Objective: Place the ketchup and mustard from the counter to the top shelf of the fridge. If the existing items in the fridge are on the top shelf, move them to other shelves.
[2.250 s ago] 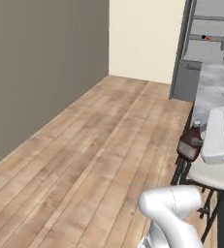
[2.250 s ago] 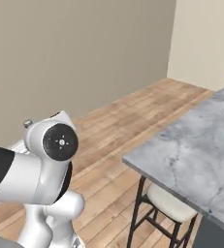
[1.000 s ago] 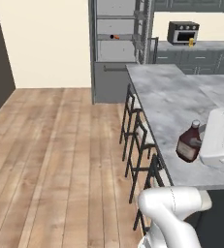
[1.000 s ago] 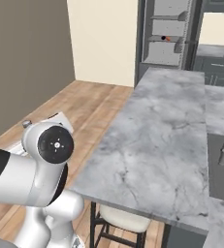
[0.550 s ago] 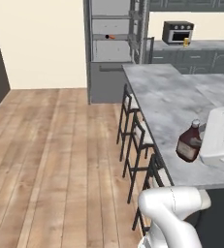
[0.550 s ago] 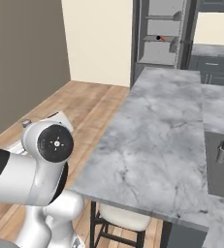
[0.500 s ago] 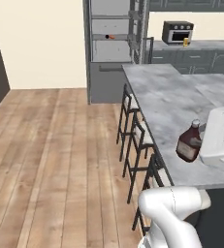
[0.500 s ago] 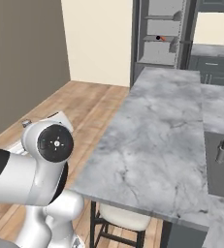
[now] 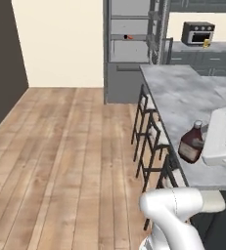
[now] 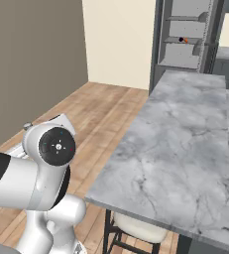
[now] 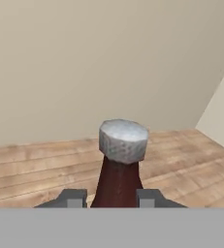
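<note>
My gripper is shut on the ketchup, a dark brown-red bottle with a grey-looking cap that stands upright between the two fingertips. In the left base view the ketchup hangs in front of the near marbled worktop, with my gripper at its right side. The mustard is a tiny yellow spot on the far counter, beside the toaster oven. The fridge stands open at the back. The existing items, one dark and one orange, lie on one of its upper shelves.
A long marbled island runs from me toward the fridge. Black stools with pale seats line its left side. Wooden floor spreads open to the left, bounded by a cream wall and a dark wall.
The whole picture has shifted as the base drives and turns: the fridge and island now sit further right in both base views. The ketchup stays in my shut gripper.
</note>
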